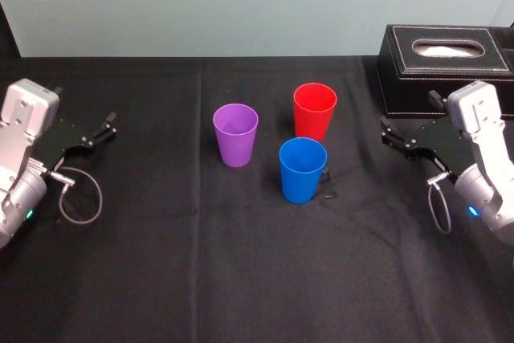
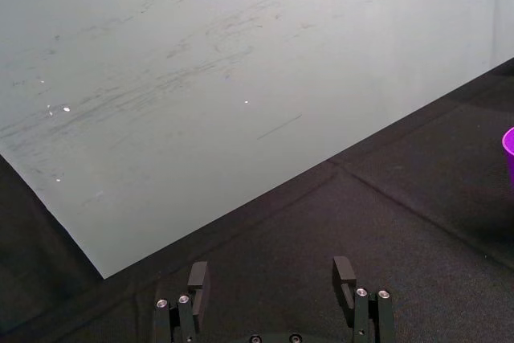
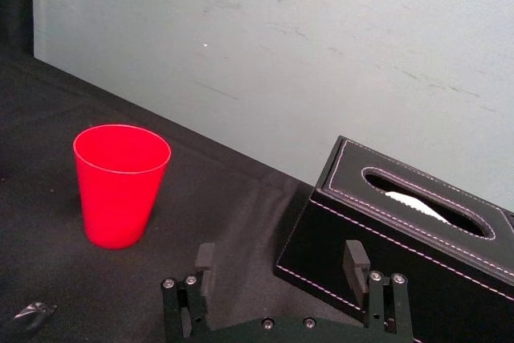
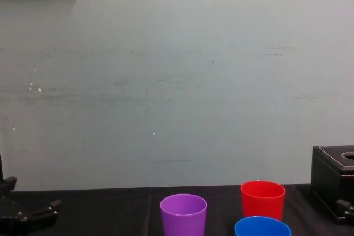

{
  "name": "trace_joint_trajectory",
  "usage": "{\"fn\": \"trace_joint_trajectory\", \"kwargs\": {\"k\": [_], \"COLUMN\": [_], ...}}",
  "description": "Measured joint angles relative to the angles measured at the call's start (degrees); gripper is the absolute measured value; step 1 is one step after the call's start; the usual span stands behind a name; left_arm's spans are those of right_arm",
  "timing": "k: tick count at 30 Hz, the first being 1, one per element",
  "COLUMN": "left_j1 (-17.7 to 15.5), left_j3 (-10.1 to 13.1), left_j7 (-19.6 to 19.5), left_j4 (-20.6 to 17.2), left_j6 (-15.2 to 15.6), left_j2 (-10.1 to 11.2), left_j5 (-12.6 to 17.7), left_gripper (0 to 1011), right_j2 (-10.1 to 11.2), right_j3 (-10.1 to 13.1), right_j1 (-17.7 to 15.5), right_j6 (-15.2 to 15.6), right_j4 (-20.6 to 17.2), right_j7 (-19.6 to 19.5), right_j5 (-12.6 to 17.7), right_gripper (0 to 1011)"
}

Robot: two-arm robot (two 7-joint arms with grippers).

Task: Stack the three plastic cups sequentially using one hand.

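Sitting nearest the black tissue box, just in front, with right gripper [image 1: 387, 133] gaping empty; idling farther off with left gripper [image 1: 104, 128], likewise wide.

Left arm [image 1: 20, 158] parked at far left, wrist bent inward. Left gripper [image 1: 100, 130] points forward and toward centre, jaws spread wide, holding nothing. Right arm [image 1: 482, 150] at far right, mirror pose. Right gripper [image 1: 409, 118] aims forward and inward, jaws likewise apart, empty.
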Motion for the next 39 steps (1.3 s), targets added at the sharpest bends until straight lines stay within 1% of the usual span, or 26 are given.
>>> {"fn": "trace_joint_trajectory", "kwargs": {"k": [39], "left_j1": [0.0], "left_j3": [0.0], "left_j7": [0.0], "left_j4": [0.0], "left_j6": [0.0], "left_j2": [0.0], "left_j5": [0.0], "left_gripper": [1005], "right_j2": [0.0], "right_j3": [0.0], "right_j1": [0.0], "right_j6": [0.0], "right_j4": [0.0], "right_j7": [0.0], "right_j5": [0.0], "right_gripper": [1004]}}
